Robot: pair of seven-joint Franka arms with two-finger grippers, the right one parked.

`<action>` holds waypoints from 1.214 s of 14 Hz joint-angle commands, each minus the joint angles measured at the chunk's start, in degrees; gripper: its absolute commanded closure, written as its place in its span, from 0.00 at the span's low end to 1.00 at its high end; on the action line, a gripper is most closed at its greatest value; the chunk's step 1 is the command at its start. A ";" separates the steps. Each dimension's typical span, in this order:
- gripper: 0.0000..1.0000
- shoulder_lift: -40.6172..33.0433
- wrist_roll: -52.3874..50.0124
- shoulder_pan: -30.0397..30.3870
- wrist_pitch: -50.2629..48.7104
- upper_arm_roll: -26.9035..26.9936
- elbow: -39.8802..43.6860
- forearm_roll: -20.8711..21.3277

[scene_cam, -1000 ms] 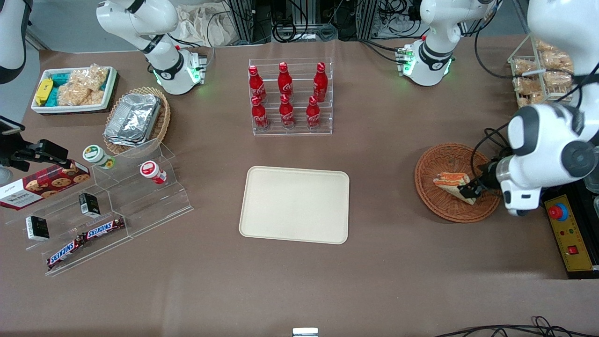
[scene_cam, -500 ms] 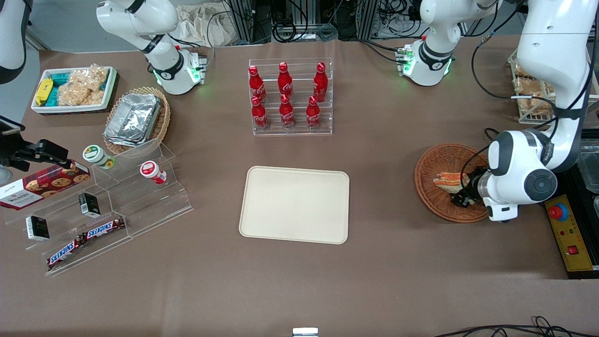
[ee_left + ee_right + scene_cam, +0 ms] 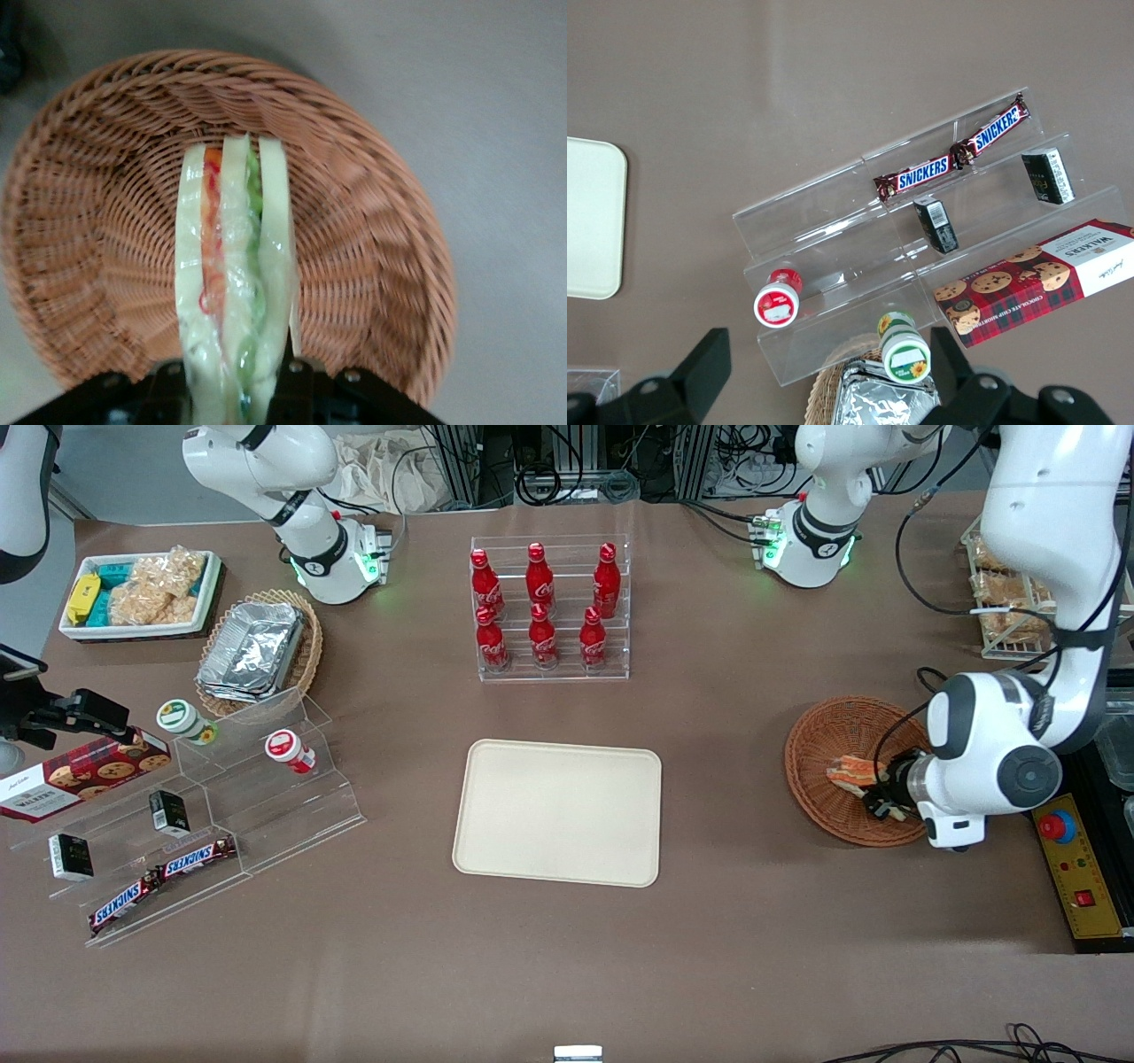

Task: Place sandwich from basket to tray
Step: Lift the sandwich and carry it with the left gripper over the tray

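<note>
The sandwich is a pale wedge with orange and green filling, standing on edge inside the reddish-brown wicker basket toward the working arm's end of the table. My left gripper is over the basket, shut on the sandwich's end nearer the front camera. In the left wrist view the sandwich runs between the two black fingers, with the basket under it. The gripper pinches it from both sides. The cream tray lies flat at the table's middle, with nothing on it.
An acrylic rack of red cola bottles stands farther from the front camera than the tray. A wire rack of snack bags and a yellow button box are near the working arm. A stepped acrylic shelf is toward the parked arm's end.
The left arm's wrist swung over the basket and turned. The sandwich went from lying flat to held on edge, shifted slightly toward the front camera with the gripper.
</note>
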 commanded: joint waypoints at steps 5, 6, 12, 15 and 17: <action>1.00 -4.30 4.47 -0.49 -6.48 -14.06 10.67 -3.83; 1.00 -3.77 4.47 -0.40 -5.44 -16.08 10.76 -3.83; 1.00 4.56 5.87 -12.59 7.90 -18.30 9.71 5.45; 1.00 12.73 9.89 -15.34 21.00 -18.30 9.71 10.76; 1.00 14.25 13.33 -16.92 22.26 -18.13 9.71 12.33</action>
